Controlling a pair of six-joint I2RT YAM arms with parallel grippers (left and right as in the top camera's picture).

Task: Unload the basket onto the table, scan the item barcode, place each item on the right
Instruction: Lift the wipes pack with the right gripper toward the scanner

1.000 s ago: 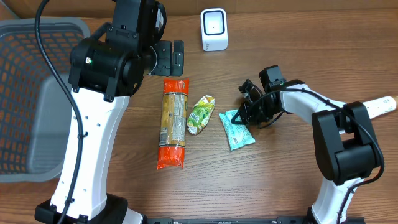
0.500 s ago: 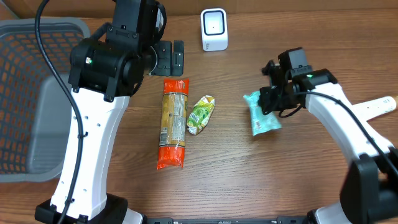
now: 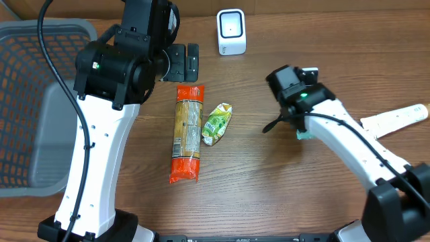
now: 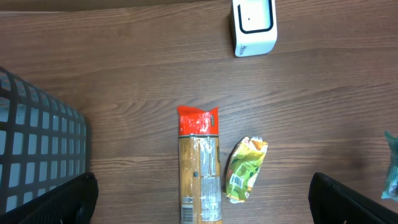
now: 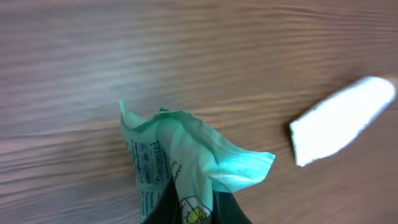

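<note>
**Overhead.** Teal packet [image 3: 304, 135] is mostly hidden under the right arm [image 3: 342, 141], with only a corner showing. It sits right of and nearer than the scanner [image 3: 232, 31], well apart from it. Its axis is unreadable here. Left gripper [image 3: 183, 62] is spread wide and empty.

**Left wrist.** Only a teal sliver shows at the right edge.

**Right wrist.** Right gripper [image 5: 194, 208] is pinched narrow on one end of the packet. The long axis runs straight away from the fingers, crumpled free end leading. There is print on the left face, but no barcode found.

**Judgement.** Carry the packet far-left to the scanner, roll the wrist until the printed face meets the window, and hold steady. Creases may hide the code.

Crinkled glossy plastic packet [image 5: 186, 155], matt wood-grain table [image 5: 74, 62].
</note>
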